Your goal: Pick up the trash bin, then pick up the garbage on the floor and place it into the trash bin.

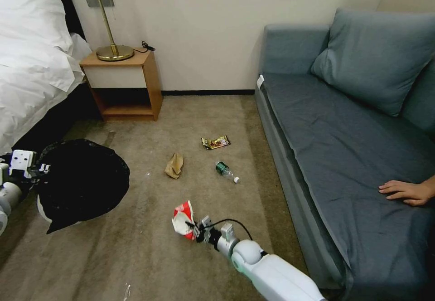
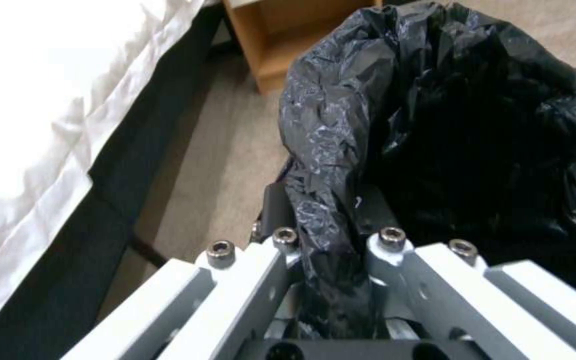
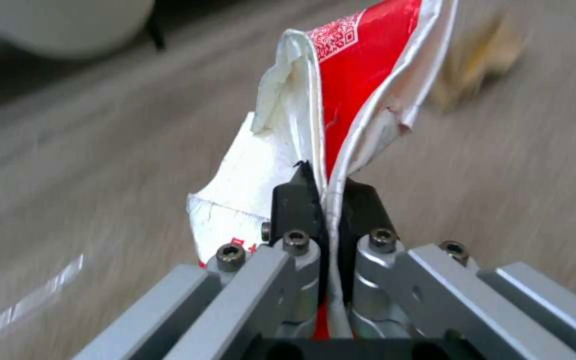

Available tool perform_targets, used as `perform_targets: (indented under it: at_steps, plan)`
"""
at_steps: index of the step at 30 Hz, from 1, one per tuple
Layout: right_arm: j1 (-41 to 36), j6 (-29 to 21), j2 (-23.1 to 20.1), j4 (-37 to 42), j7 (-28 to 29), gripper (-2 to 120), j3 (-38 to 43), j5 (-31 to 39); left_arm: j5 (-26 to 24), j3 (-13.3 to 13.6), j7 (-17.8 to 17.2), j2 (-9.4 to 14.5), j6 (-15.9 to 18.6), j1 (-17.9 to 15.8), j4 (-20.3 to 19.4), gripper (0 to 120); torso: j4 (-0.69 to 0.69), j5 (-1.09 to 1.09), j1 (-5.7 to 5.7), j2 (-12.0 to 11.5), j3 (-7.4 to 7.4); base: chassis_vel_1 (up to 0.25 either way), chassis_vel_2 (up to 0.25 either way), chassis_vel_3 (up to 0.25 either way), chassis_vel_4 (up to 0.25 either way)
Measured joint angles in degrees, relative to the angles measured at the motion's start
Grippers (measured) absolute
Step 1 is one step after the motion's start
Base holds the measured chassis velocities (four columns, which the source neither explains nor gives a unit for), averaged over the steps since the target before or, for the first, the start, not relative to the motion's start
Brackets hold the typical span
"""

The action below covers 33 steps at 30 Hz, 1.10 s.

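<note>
Pinching a thin edge of the red-and-white packet [image 3: 341, 100], the right gripper [image 1: 198, 231] has a light, limp, slippery foil that could slide free. Farther left, the left gripper [image 2: 331, 235] clamps the trash bin [image 1: 81, 183] by its crinkled liner.

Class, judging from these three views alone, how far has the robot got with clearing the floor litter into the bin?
Done: the left gripper is shut on the trash bin, pinching its black liner at the rim. In hand: the right gripper is clamped on the red-and-white packet, not yet at the bin. Left: the brown paper bag, green-labelled bottle and gold-brown wrapper lie on the carpet.
</note>
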Motion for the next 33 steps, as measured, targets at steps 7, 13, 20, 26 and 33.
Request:
perform_targets:
  at_steps: [7, 13, 20, 26, 33]
  plan:
    - [4.10, -0.54, -2.35, 4.95, 0.59, 1, 2.01, 2.19, -0.20, 2.71, 1.01, 1.30, -1.60, -2.68, 1.85, 4, -0.01, 0.00, 0.00, 0.00, 0.00, 0.000, 0.000, 0.000, 0.000]
    - [7.94, -1.45, -2.93, 9.08, 0.60, 1, 3.17, 5.56, -0.33, 4.39, 0.93, 1.45, -1.61, -3.97, 2.55, 4, 0.00, 0.01, 0.00, 0.00, 0.00, 0.000, 0.000, 0.000, 0.000]
    - [12.62, -3.71, -2.02, 12.89, 1.16, 1, 2.67, 11.16, -0.95, 4.91, 0.92, 2.05, -2.08, -4.79, 3.54, 4, 0.00, 0.01, 0.00, 0.00, 0.01, 0.000, 0.000, 0.000, 0.000]
    - [15.48, -5.73, -0.06, 15.67, 2.50, 1, 0.48, 15.91, -1.45, 4.86, 0.88, 2.29, -2.77, -4.90, 3.73, 4, 0.00, 0.00, 0.00, 0.00, 0.00, 0.000, 0.000, 0.000, 0.000]
    - [18.57, -6.86, 4.24, 16.29, 4.42, 1, -3.36, 19.46, -1.57, 4.70, 0.74, 1.67, -3.59, -4.89, 3.50, 4, 0.01, -0.02, 0.00, 0.00, 0.00, 0.000, 0.000, 0.000, 0.000]
